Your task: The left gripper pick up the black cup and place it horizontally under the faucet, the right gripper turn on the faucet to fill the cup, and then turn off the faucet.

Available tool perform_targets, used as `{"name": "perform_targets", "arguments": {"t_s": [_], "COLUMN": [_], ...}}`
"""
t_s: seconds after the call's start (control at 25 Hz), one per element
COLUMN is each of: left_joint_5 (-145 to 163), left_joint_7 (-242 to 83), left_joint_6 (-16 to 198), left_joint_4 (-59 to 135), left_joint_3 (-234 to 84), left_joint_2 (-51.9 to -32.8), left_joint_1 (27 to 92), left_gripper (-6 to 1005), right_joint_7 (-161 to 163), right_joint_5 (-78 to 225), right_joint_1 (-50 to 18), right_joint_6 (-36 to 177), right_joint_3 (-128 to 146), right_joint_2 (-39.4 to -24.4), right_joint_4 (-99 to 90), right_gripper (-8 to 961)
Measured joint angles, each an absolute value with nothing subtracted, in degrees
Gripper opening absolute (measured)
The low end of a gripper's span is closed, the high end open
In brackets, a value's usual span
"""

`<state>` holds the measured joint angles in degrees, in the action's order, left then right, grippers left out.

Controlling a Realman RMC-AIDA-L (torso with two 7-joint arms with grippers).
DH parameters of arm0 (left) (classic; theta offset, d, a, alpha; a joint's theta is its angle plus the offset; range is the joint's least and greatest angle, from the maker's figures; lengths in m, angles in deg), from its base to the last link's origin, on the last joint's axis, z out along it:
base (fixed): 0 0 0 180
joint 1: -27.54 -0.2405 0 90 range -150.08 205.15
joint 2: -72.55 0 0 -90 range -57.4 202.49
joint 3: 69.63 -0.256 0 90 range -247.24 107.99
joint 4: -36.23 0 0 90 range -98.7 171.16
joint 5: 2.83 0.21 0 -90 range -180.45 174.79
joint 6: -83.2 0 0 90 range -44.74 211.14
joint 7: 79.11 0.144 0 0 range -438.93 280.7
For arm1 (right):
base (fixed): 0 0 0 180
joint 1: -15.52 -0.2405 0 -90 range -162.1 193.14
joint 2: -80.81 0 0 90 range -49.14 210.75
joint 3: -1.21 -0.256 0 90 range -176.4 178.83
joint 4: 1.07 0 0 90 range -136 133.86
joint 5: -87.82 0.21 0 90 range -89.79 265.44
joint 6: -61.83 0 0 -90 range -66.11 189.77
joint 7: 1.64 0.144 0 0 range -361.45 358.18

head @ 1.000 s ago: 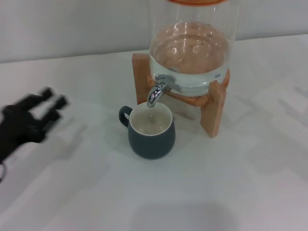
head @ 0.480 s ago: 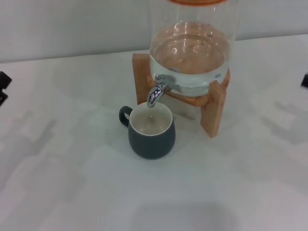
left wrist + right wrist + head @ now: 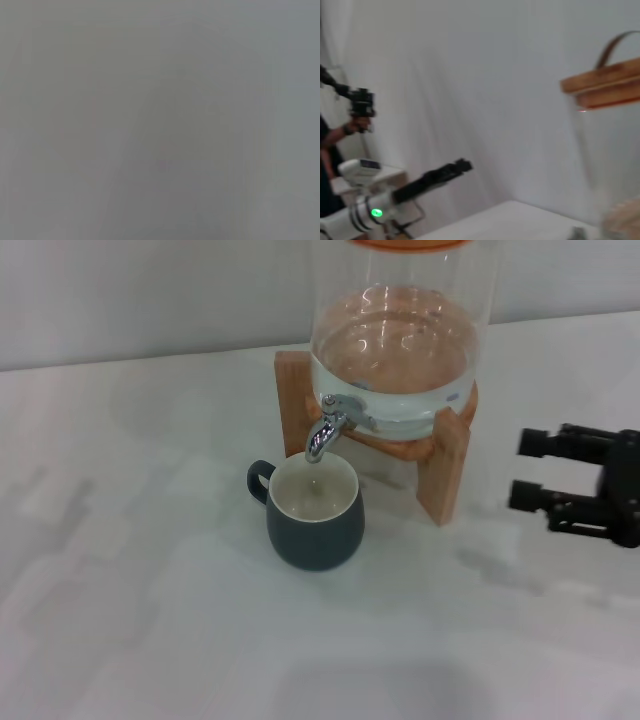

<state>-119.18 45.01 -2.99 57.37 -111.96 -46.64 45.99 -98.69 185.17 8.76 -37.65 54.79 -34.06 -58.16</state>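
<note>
The black cup (image 3: pixel 315 515) stands upright on the white table, its cream inside showing, handle toward the left. Its mouth sits right under the spout of the chrome faucet (image 3: pixel 325 433). No water stream shows. My right gripper (image 3: pixel 528 470) is at the right edge of the head view, open and empty, fingers pointing left toward the dispenser's wooden stand and well apart from the faucet. My left gripper (image 3: pixel 455 169) is out of the head view; the right wrist view shows it far off on its silver arm with the green light (image 3: pixel 376 213). The left wrist view shows only plain grey.
The glass water dispenser (image 3: pixel 395 350), about half full, sits on a wooden stand (image 3: pixel 443 465) behind the cup. Its wooden lid (image 3: pixel 602 85) shows in the right wrist view. A person holding a dark device (image 3: pixel 360 105) stands far off there.
My left gripper has drawn away to the left and left the head view. My right gripper has come in from the right edge toward the dispenser. The cup has not moved.
</note>
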Motion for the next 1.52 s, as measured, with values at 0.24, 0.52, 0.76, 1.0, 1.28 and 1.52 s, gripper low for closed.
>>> {"name": "perform_targets", "arguments": {"t_s": [0.24, 0.52, 0.76, 1.0, 1.28, 1.52], "left_joint_5": [-120.11, -121.55, -121.94, -122.12, -122.12, -122.11], "left_joint_7": [45.22, 45.26, 45.78, 45.79, 45.78, 45.78], "left_joint_6": [-1.74, -0.84, -0.28, -0.18, -0.52, -0.24], "left_joint_4": [57.38, 57.39, 57.41, 57.41, 57.41, 57.41], "left_joint_3": [-111.81, -111.81, -111.81, -111.82, -111.82, -111.81], "left_joint_2": [-46.63, -46.63, -46.58, -46.55, -46.54, -46.54], "left_joint_1": [45.92, 45.21, 45.03, 45.0, 44.94, 44.85], "left_gripper": [780, 809, 811, 811, 811, 812], "right_joint_7": [-99.12, -98.25, -95.92, -95.03, -94.53, -94.53], "right_joint_5": [189.35, 194.01, 195.0, 195.03, 195.05, 195.05], "right_joint_1": [7.04, 7.19, 8.15, 8.37, 8.52, 8.41], "right_joint_6": [-34.32, -20.11, -11.28, -5.59, -2.69, -2.84], "right_joint_3": [63.38, 75.59, 81.94, 85.15, 85.46, 85.71], "right_joint_2": [-34.17, -34.25, -34.22, -34.15, -34.14, -34.06], "right_joint_4": [-58.31, -62.72, -66.92, -68.35, -68.65, -68.66], "right_gripper": [720, 720, 720, 720, 720, 720]}}
